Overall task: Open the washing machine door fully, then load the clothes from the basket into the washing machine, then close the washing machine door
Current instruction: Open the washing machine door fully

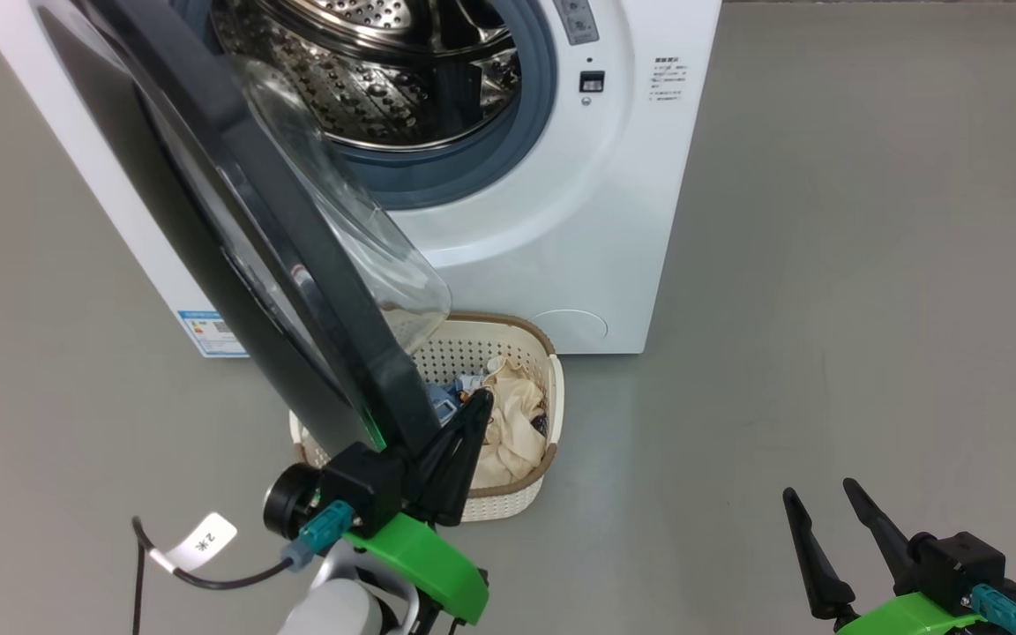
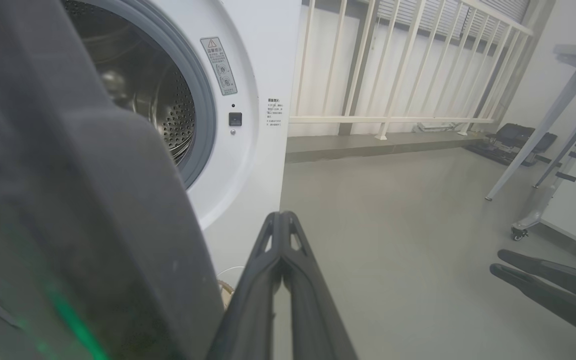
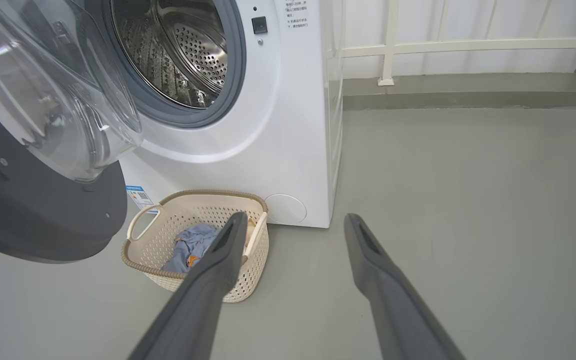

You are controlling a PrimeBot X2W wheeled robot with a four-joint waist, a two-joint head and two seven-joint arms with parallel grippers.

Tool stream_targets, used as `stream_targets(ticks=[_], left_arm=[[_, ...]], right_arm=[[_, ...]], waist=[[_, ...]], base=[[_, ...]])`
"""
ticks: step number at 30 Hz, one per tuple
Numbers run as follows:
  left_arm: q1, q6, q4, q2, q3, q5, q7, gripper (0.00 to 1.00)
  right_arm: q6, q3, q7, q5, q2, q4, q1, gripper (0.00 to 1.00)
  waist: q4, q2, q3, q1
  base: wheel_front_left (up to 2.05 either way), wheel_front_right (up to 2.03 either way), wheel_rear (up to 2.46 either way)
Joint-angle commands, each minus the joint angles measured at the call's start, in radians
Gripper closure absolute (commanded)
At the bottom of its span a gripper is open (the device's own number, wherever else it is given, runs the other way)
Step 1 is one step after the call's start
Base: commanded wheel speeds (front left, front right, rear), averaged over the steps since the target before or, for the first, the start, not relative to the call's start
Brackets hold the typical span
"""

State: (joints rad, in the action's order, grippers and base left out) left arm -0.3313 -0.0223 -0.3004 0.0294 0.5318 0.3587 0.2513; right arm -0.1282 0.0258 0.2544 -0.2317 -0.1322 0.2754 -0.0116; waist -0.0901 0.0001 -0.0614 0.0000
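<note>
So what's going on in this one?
The robot is working on the washing machine door, which stands swung out from the washing machine. Its left gripper, fingers shut, sits at the door's free edge, seemingly to push it wider; actual contact is hard to tell. The right gripper is open and empty, low on the right. The clothes lie in the basket on the floor before the machine, and the drum looks empty.

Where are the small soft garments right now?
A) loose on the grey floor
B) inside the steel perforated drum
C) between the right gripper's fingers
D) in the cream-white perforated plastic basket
D: the light blue and cream-yellow garments lie in the cream-white perforated plastic basket, as the head and right wrist views both show.
</note>
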Motion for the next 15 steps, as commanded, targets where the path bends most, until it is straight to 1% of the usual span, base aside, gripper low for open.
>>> stream_targets(ticks=[1,15], left_arm=[[-0.02,0.008,0.013,0.026,-0.061,-0.004,0.01,1.0],[0.009,0.008,0.041,0.031,-0.076,-0.022,0.01,1.0]], right_arm=[[-0.003,0.027,0.007,-0.011,-0.013,-0.02,-0.03,0.0],[-0.003,0.028,0.007,-0.01,-0.013,-0.018,-0.036,0.0]], waist=[[-0.006,-0.0001,0.0,0.0],[-0.056,-0.0001,-0.01,0.0]], base=[[0.0,0.0,0.0],[0.0,0.0,0.0]])
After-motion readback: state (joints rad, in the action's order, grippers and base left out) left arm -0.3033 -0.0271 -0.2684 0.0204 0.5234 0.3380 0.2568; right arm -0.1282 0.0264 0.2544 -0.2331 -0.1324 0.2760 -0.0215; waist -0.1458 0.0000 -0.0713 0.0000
